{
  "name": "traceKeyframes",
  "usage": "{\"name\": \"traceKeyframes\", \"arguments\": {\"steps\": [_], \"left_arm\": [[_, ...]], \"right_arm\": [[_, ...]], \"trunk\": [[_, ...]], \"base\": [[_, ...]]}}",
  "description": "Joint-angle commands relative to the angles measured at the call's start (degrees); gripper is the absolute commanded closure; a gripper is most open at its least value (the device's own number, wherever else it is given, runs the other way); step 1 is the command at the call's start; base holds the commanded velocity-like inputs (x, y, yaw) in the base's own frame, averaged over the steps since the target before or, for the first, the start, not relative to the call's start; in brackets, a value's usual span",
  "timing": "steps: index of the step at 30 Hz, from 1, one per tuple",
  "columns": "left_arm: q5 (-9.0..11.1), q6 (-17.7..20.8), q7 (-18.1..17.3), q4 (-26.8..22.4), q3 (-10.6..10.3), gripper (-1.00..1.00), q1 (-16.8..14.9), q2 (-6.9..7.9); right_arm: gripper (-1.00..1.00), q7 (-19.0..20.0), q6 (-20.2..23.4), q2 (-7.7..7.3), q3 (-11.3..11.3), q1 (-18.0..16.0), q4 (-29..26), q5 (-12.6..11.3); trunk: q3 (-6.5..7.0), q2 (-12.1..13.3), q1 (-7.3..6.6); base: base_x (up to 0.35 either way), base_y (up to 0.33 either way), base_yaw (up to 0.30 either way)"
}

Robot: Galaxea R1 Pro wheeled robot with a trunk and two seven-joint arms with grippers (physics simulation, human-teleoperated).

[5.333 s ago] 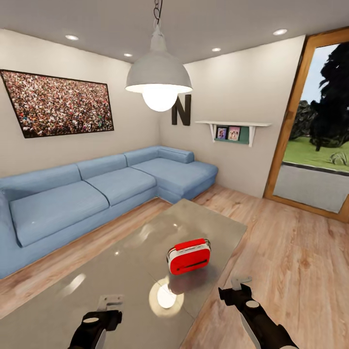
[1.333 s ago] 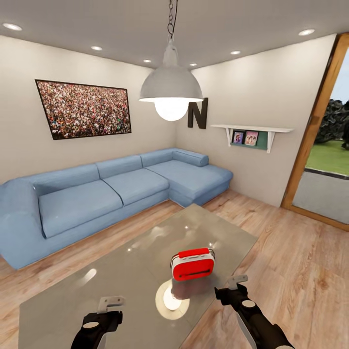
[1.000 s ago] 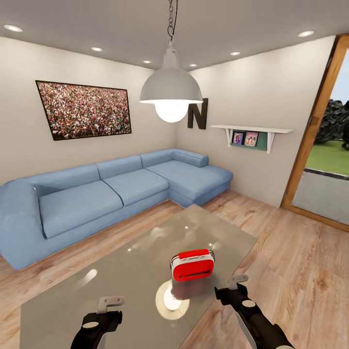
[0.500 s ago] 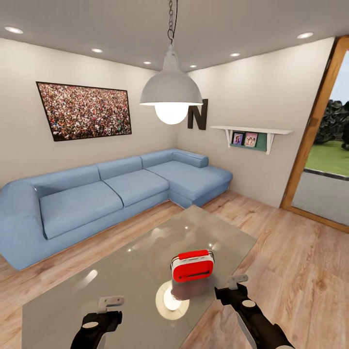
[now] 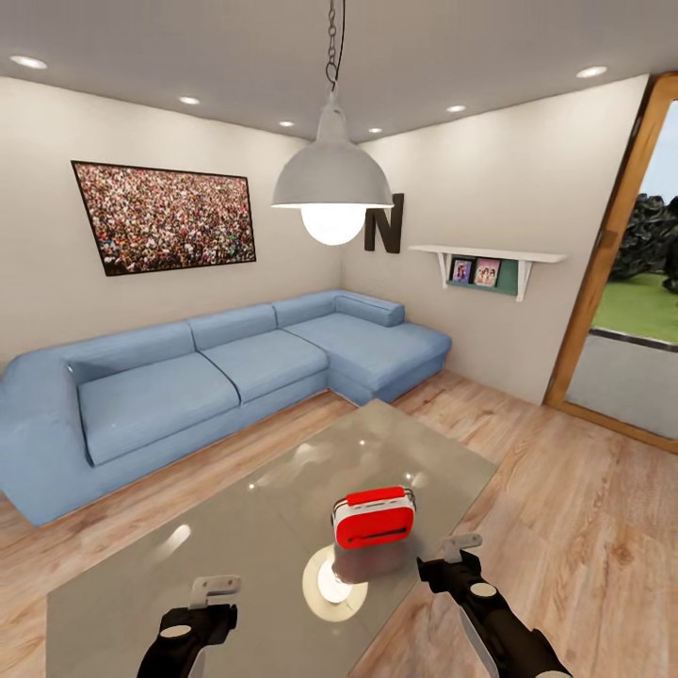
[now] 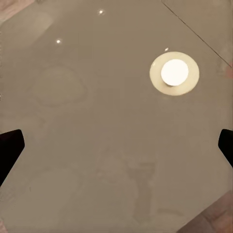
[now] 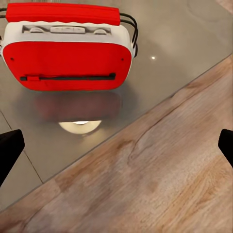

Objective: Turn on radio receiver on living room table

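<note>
The red radio receiver with white trim and a top handle stands upright on the glossy grey table, toward its right edge. My right gripper hovers just right of the radio, over the table's edge, open. The right wrist view has the radio ahead with its dark slot facing me, and the fingertips wide apart. My left gripper hangs open over the table's near part, well left of the radio, above the bare top.
A blue L-shaped sofa lines the far walls beyond the table. A white pendant lamp hangs over the table and its reflection glares just in front of the radio. Wood floor runs right toward a glass door.
The whole picture has shifted very slightly, so the camera moved a little. The radio and both grippers keep their places.
</note>
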Motion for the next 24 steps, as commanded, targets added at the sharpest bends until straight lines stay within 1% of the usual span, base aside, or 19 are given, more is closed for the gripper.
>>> {"name": "traceKeyframes", "arguments": {"steps": [1,9,16,22,23,24], "left_arm": [[0.0,0.01,0.0,0.0,0.02,-1.0,0.0,0.0],[0.04,-0.03,-0.07,0.0,0.02,-1.0,0.0,0.0],[0.0,-1.0,-0.08,0.03,0.06,-1.0,0.0,0.0],[0.01,-1.16,-0.08,0.03,0.06,-1.0,0.0,0.05],[0.0,-1.16,-0.08,0.01,0.06,-1.0,0.0,0.07],[0.0,-1.16,-0.08,0.01,0.06,-1.0,0.0,0.08]], "right_arm": [[-1.0,0.0,0.0,0.0,0.0,0.0,0.0,0.0],[-1.0,-0.13,-0.11,0.0,-0.14,0.0,-0.17,0.06],[-1.0,-0.34,-3.5,-0.03,-0.25,-0.03,-0.72,0.04],[-1.0,-0.34,-2.8,-0.07,-0.43,-0.54,-11.47,-0.44],[-1.0,-0.3,-1.44,-0.08,-0.44,-1.64,-13.15,-0.51],[-1.0,-0.27,-0.08,-0.08,-0.46,-2.69,-13.6,-0.57]], "trunk": [[0.19,0.42,-0.23],[1.62,3.63,-1.98],[2.88,6.44,-3.52],[3.96,8.84,-4.84],[4.14,9.24,-5.06],[4.31,9.64,-5.28]], "base": [[0.0,0.0,0.0],[0.0,0.0,0.0],[0.0,0.0,0.0],[0.0,0.0,0.0],[0.0,0.0,0.0],[0.0,0.0,0.0]]}}
